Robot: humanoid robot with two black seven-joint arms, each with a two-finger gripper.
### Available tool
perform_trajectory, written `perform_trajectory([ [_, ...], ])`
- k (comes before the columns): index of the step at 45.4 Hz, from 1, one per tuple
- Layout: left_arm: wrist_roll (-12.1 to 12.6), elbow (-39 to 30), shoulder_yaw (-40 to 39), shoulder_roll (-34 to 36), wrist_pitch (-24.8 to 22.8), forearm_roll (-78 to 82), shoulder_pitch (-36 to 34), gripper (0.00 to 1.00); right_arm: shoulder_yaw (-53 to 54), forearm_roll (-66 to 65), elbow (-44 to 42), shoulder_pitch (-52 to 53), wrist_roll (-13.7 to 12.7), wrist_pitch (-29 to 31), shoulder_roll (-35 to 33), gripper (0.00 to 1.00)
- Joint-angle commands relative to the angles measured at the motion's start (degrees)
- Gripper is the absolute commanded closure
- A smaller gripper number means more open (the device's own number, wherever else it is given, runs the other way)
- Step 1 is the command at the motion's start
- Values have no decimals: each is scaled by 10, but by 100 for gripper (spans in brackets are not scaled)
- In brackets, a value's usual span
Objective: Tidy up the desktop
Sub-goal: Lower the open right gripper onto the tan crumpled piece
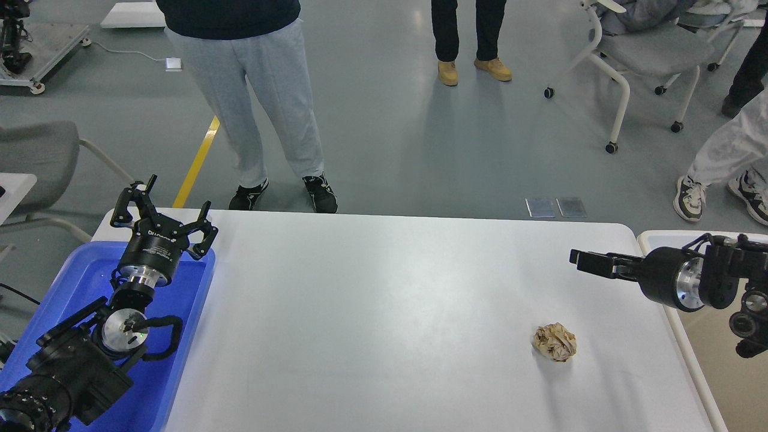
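- desktop (384, 300): large white top with rounded corners; fills the lower middle of the head view; mostly bare
- crumpled paper ball (554, 342): tan-brown; sits on the desktop toward its right side, nearer the front edge than the far edge; touching nothing else
- blue tray (180, 336): at the left end of the desktop, its right rim running along the white surface; left arm hangs over it and hides much of its inside
- left gripper (163, 211): over the tray's far corner; fingers point up and away; the two fingers stand spread wide apart; nothing between them
- right gripper (577, 259): comes in from the right edge; points left, level above the desktop's right end; seen side-on, fingers overlap in view and cannot be told apart for sure, so how far open they are is unclear; nothing seen in it
- right gripper is up and right of the paper ball; well apart, not touching
- bin (660, 237): beige-white; just beside the desktop's right end; only its rim and part of the inside show behind the right arm
- beyond the far edge: person in grey trousers (264, 108) standing close to the table; second pair of legs in tan shoes (474, 69) further back; wheeled grey chair (636, 54) at upper right
- yellow floor line (197, 162) runs diagonally to the table's far-left corner
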Motion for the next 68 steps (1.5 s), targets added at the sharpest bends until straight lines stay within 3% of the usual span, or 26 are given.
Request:
perform_trajectory([
  [1,0,1,0,0,0,0,0,0,-104,-96,0,37,1,-46,44,1],
  [13,0,1,0,1,0,0,0,0,-134,-109,-13,31,9,-45,88,1],
  [22,0,0,0,1,0,0,0,0,-146,-127,-71,0,11,-45,128,1],
  [34,0,0,0,1,0,0,0,0,-133,-146,-132,-56,18,-48,148,1],
  [68,0,1,0,0,0,0,0,0,-111,-142,-188,-91,27,-49,205,1],
])
